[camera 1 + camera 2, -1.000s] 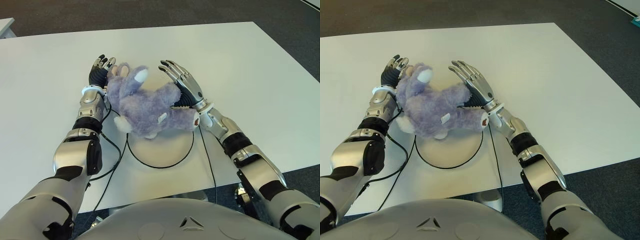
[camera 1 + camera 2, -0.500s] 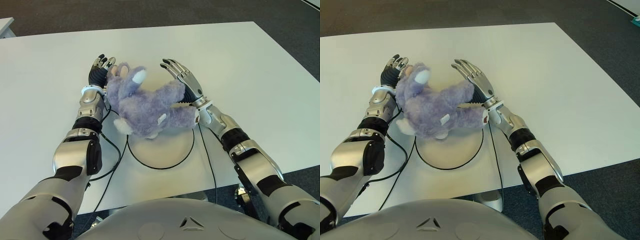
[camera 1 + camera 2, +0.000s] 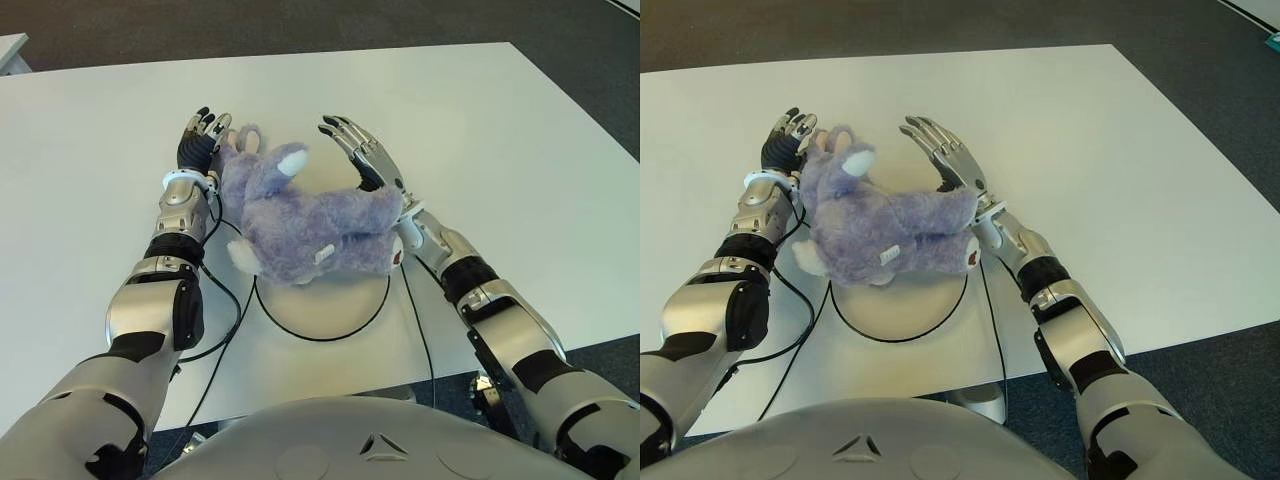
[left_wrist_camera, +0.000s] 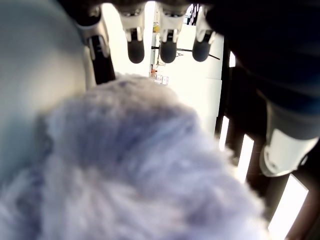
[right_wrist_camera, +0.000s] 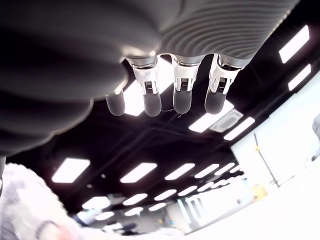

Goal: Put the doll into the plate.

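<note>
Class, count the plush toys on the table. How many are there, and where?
1. The purple doll lies over the plate, between the left hand and right hand.

Eye views bright, even, soft shadows – wrist views blurry up close, w/ ceiling-light glare.

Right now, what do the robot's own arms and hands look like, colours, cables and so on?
Both arms are glossy silver shells broken by black joint bands. The left hand has a black palm and dark-tipped silver fingers; the right hand is metallic grey with segmented fingers and dark tips. Thin black cables trail from the wrists across the white table.
</note>
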